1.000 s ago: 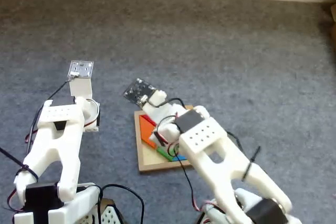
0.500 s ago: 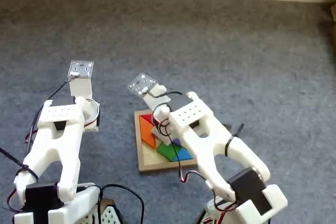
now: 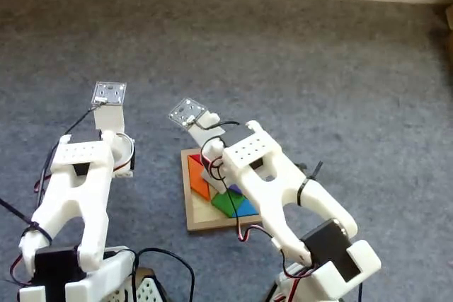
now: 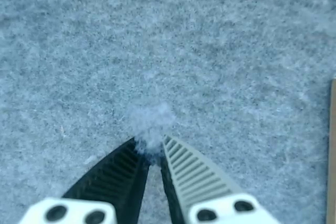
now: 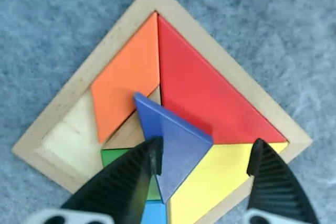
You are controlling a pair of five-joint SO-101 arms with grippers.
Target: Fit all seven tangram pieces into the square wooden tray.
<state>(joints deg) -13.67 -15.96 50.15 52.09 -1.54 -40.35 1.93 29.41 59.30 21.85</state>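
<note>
The square wooden tray (image 5: 63,135) lies on the grey carpet and holds an orange piece (image 5: 128,77), a large red triangle (image 5: 202,93), a yellow piece (image 5: 215,177), a green piece (image 5: 113,156) and a light blue piece (image 5: 157,213). A violet-blue triangle (image 5: 176,145) lies askew on top of them, over a bare gap. My right gripper (image 5: 206,145) hangs open just above it, one finger (image 5: 144,163) touching its edge. In the high view the right arm (image 3: 258,167) covers much of the tray (image 3: 195,223). My left gripper (image 4: 152,148) is shut and holds nothing, low over carpet left of the tray.
The left arm (image 3: 78,175) stands to the left of the tray on the grey carpet (image 3: 318,68), which stretches open behind and to the right. A bare wooden corner (image 5: 73,140) of the tray floor shows beside the orange piece.
The right arm has lowered its gripper and swung its base end to the right, uncovering more of the tray; its wrist shifted slightly left. The left arm has kept still.
</note>
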